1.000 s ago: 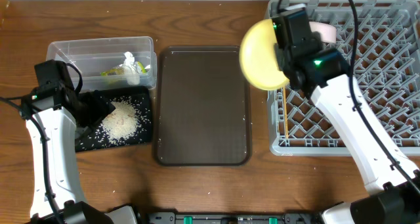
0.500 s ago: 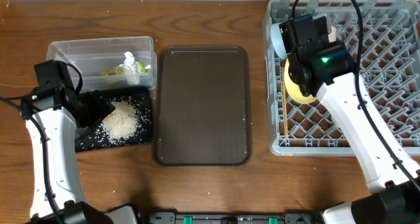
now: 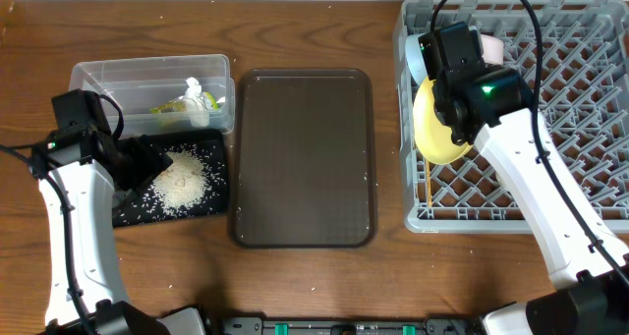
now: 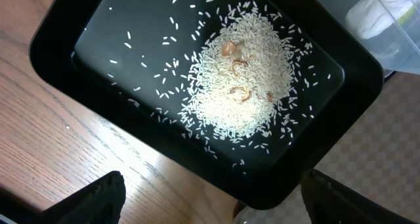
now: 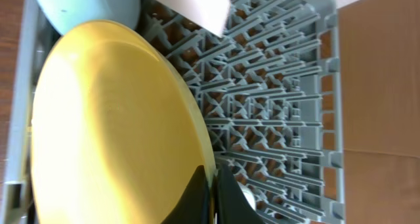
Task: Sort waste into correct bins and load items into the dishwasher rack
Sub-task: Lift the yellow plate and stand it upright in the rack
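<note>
Yellow plate (image 3: 435, 134) among grey rack (image 3: 570, 99) pegs, blue bowl (image 5: 85, 10) just beside, chopsticks (image 3: 429, 186) near

Only the dark tips of the right tool (image 5: 211, 198) show at the bottom edge of its wrist view, which also cuts off the plate (image 5: 111, 132); the top edge crops the blue bowl (image 5: 85, 7) and a white dish (image 5: 190, 2); from above, the arm hides most of that bowl and the upper end of the chopsticks (image 3: 430, 186); the rack (image 3: 570, 129) runs past the right edge; the left tool (image 4: 210, 199) shows as two blurred dark tips.
</note>
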Robot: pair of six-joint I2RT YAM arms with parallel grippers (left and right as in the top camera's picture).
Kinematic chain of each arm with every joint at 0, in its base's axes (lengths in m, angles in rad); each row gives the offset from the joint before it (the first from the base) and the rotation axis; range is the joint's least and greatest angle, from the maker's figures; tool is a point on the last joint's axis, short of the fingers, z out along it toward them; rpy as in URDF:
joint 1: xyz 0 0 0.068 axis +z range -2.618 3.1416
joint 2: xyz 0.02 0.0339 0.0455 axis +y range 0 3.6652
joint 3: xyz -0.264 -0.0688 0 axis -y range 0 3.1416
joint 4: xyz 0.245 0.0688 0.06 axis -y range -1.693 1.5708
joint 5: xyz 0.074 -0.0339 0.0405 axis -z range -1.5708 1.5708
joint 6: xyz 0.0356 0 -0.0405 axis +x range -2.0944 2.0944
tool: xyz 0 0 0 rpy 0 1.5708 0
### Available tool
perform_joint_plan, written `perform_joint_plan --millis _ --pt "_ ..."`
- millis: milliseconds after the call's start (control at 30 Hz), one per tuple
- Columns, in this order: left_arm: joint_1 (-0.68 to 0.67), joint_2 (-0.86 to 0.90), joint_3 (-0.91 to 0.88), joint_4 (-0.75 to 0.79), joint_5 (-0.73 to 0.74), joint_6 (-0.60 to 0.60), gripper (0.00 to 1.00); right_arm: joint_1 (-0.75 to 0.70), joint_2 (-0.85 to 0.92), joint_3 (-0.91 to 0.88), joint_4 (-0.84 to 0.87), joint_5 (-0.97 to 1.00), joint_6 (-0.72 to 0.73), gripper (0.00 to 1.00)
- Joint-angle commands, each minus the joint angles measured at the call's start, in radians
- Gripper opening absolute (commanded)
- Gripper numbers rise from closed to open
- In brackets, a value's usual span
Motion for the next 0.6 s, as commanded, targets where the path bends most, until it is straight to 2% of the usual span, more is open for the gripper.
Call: perform_joint_plan --millis 0,167,267,367,500,567 --pt "0.004 -0.007 0.005 -0.003 -0.005 -0.013 0.88 -0.006 -0.015 0.004 0.017 -0.116 0.013 0.07" --pt "0.004 -0.007 0.005 -0.003 -0.005 -0.013 0.88 -0.006 -0.015 0.004 0.061 -0.279 0.013 0.19" --pt "0.004 -0.007 0.005 -0.004 -0.005 -0.013 0.88 -0.006 -0.015 0.004 0.082 -0.288 0.013 0.36" --pt "0.004 -0.007 0.005 -0.004 -0.005 -0.013 0.88 -0.006 -0.015 0.004 0.089 -0.288 0.014 0.41" --pt "0.004 -0.007 0.005 -0.003 -0.005 -0.013 0.88 -0.025 -0.018 0.004 0.103 -0.285 0.153 0.46" --pt "0.004 -0.007 0.005 -0.003 -0.005 -0.012 0.88 -0.048 -0.026 0.004 0.128 -0.324 0.216 0.52"
